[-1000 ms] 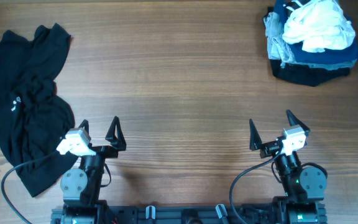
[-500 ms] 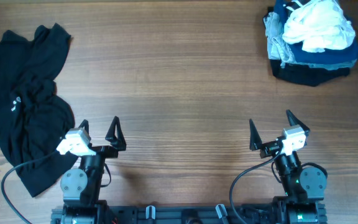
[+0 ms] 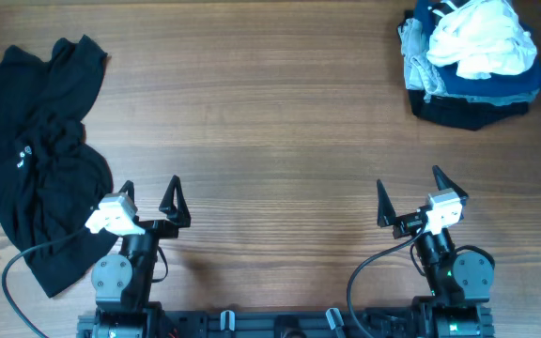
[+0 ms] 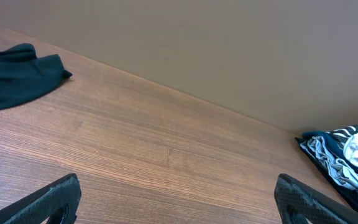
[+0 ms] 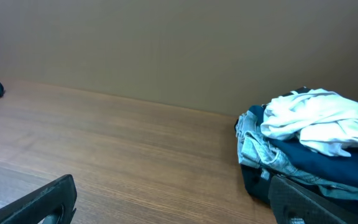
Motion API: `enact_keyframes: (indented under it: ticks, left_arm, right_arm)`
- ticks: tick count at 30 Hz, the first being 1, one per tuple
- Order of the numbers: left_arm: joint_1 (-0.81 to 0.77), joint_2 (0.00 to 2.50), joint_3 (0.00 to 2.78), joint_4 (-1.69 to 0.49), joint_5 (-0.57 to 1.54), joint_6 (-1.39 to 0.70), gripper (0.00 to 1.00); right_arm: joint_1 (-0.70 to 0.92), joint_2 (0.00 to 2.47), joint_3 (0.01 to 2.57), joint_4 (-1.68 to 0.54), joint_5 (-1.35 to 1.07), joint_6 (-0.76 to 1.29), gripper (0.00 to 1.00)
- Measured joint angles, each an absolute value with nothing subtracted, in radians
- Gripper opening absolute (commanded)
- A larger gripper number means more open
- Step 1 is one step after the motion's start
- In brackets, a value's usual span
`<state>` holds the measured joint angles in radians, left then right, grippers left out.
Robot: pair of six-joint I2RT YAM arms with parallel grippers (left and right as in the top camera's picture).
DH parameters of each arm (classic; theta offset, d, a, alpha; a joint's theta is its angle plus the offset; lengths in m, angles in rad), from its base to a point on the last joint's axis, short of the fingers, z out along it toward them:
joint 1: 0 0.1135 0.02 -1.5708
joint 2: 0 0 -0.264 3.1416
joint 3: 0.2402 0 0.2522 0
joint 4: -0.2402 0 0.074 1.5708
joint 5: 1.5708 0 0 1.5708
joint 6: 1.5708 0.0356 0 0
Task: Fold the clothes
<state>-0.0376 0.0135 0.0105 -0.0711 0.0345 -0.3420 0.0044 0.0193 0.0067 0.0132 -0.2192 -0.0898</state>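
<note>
Status: folding not started, as far as I can judge. The black T-shirt [image 3: 40,155] lies crumpled along the left edge of the tabletop [image 3: 270,122], running from near the far-left corner toward the near-left corner. It's bunched and twisted through the middle, sleeves and hem not laid out, small white logo [image 3: 26,150] just visible among the wrinkles. No fold line anywhere, so it reads as a raw drop. The left gripper [image 3: 149,184] sits at the near edge just beside the shirt's lower end, jaws spread wide, nothing between them; the arm base is next to the cloth, and I can't tell whether it overlaps the hem. The right gripper [image 3: 409,178] is at the near edge on the right side, well apart from the shirt, jaws also wide and empty. Both wrist views look out over bare wood with the fingers clear of any cloth. The heap of white, grey and blue garments [image 3: 472,61] is in the far-right corner, untouched by either arm and not part of this job. What's left, by my read, is everything: pull the shirt toward the centre, spread it flat, square up sleeves and hem, then make the folds. The soft cloth will likely drag and re-bunch when tugged from one point, so the spread probably wants both arms.
</note>
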Motion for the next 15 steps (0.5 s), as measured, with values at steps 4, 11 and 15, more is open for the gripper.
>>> enact_keyframes:
  ticks: [4,11,15]
  left_arm:
    - [-0.038,0.014,0.010,-0.071,0.035,-0.342,1.00]
    - [-0.038,0.014,0.010,-0.070,0.035,-0.342,1.00]
    - [-0.038,0.014,0.010,-0.070,0.041,-0.342,1.00]
  right_arm:
    - [0.004,0.019,0.007,0.013,-0.219,-0.090,1.00]
    - [0.004,0.019,0.007,0.026,-0.220,-0.081,1.00]
    - [0.004,0.019,0.007,0.092,-0.256,-0.067,1.00]
